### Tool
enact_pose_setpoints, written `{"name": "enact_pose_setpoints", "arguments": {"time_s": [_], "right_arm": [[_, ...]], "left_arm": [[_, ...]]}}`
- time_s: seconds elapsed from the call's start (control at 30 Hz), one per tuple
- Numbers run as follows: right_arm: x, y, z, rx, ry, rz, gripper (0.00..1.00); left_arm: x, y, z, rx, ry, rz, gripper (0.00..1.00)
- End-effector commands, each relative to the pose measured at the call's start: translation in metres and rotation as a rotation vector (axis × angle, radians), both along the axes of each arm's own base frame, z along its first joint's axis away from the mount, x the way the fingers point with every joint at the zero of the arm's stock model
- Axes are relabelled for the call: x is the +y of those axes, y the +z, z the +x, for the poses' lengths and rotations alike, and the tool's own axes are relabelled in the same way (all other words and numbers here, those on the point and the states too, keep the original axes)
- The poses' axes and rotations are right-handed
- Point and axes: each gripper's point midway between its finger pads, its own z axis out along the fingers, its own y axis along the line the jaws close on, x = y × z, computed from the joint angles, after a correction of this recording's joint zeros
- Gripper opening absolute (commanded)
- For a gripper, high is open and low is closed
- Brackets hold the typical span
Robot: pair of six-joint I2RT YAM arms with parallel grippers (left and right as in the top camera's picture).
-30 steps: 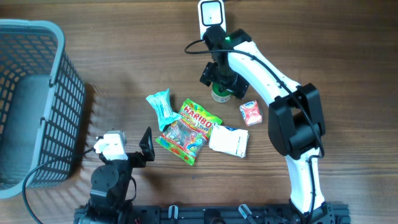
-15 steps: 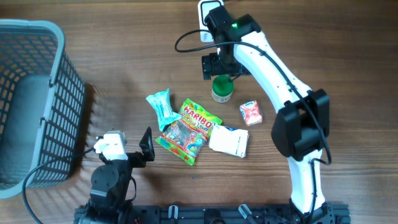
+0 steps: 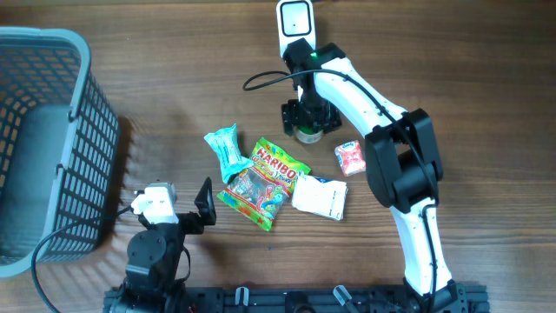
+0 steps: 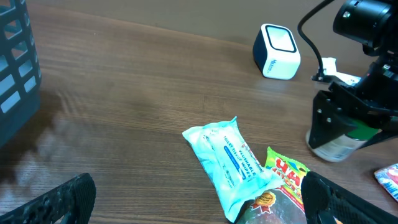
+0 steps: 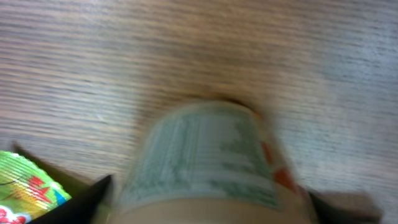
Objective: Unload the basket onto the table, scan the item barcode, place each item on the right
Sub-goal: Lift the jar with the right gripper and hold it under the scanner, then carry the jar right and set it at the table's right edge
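Evenly and softly lit, bright across the wooden table (image 3: 174,52). Lit from the overhead view's left, judging by the soft shadow thrown right of the basket (image 3: 52,130). Crisp from overhead and the left wrist. Badly smeared at the right wrist, with the container (image 5: 205,155) and its label print unreadable.

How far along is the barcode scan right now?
Done: nothing that shows. In hand: the right gripper straddles the green-capped bottle standing on the table; I can't tell if it's clamped. Left: lift it and show its barcode to the white scanner. The left gripper hangs open.
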Motion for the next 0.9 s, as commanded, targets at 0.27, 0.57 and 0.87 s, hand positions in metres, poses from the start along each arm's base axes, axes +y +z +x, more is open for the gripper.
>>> {"name": "enact_pose_setpoints", "arguments": {"time_s": [0.27, 0.57, 0.87], "right_arm": [[-0.008, 0.034, -0.035, 0.182, -0.072, -0.048, 0.66], [0.043, 0.102, -0.067, 0.315, -0.085, 0.292, 0.59], [0.071, 0.188, -0.147, 0.221, 0.063, 0.376, 0.59]], "left_arm": [[0.0, -0.002, 0.0, 0.001, -0.006, 0.013, 1.0], [0.0, -0.002, 0.0, 0.001, -0.006, 0.013, 1.0], [0.0, -0.002, 0.0, 0.001, -0.006, 0.013, 1.0]]}}
